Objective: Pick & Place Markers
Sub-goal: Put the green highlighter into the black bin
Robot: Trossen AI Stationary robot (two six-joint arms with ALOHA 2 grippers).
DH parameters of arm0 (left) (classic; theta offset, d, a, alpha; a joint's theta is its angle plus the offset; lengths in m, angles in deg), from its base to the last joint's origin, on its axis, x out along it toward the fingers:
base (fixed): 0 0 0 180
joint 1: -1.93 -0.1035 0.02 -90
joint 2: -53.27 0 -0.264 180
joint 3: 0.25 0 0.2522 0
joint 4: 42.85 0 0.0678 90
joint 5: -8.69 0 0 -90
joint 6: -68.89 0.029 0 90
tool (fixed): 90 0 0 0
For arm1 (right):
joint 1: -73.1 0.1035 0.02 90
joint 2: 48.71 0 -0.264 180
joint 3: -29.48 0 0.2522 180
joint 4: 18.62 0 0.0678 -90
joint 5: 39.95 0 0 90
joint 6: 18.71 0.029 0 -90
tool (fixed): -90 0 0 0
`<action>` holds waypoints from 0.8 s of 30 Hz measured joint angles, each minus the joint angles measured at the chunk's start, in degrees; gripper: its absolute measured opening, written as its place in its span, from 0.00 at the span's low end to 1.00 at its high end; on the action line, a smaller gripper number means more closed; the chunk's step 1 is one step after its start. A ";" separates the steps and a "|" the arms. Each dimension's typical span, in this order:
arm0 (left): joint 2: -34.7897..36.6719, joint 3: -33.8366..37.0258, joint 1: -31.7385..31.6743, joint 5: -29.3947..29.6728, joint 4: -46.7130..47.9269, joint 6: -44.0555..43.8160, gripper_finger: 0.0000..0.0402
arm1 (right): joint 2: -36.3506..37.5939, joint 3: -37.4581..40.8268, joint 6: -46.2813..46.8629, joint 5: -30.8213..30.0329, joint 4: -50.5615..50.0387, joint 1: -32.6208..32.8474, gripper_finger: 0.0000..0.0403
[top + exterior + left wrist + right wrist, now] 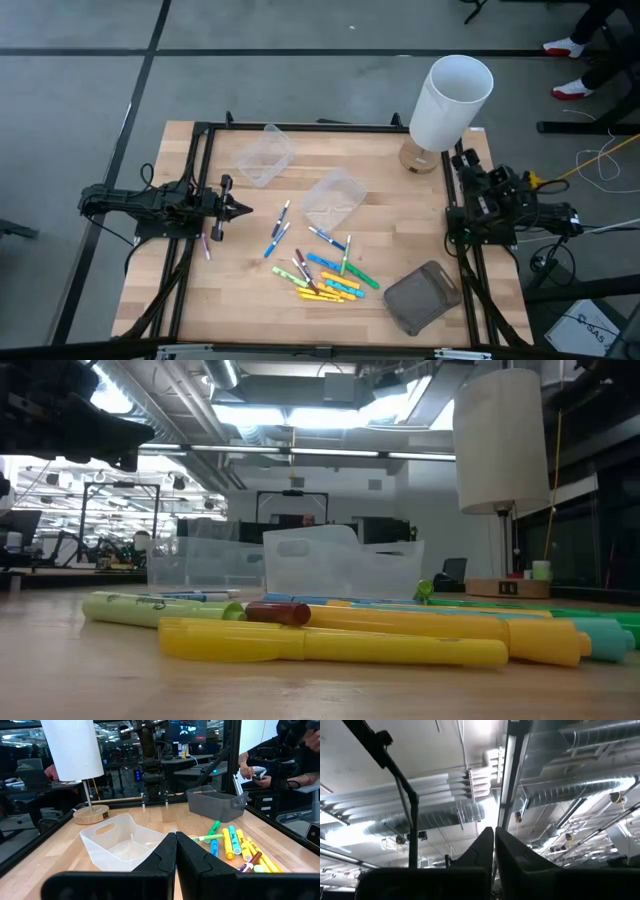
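Note:
Several markers (pixel 325 275) in yellow, green, blue and maroon lie loose on the wooden table's middle, toward its near edge. They fill the low view's foreground (pixel 330 640) and show in the left wrist view (pixel 235 845). Two more blue-and-white markers (pixel 278 228) lie left of the pile, and a purple one (pixel 207 246) lies by the left arm. My left gripper (pixel 244 210) (pixel 176 840) is shut and level at the table's left side, pointing toward the middle. My right gripper (pixel 494 835) is shut at the right side, tipped up toward the ceiling. Neither holds anything.
Two clear plastic tubs (pixel 265 155) (pixel 333 197) stand beyond the markers. A grey tub (pixel 422 297) sits at the near right. A white-shaded lamp (pixel 450 105) on a wooden base stands at the far right corner. A black frame (pixel 300 127) borders the table.

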 joint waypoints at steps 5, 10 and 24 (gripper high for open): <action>0.00 0.01 0.00 -0.02 0.00 0.00 0.01 | 0.00 -4.21 -1.84 0.03 -0.76 0.00 0.05; 0.00 0.00 0.00 0.00 0.00 0.00 0.01 | 0.00 -9.07 -3.46 0.05 -4.94 0.00 0.05; 0.00 0.01 -0.01 -0.01 0.00 0.00 0.01 | -12.56 -24.92 -7.38 0.11 -20.20 0.00 0.05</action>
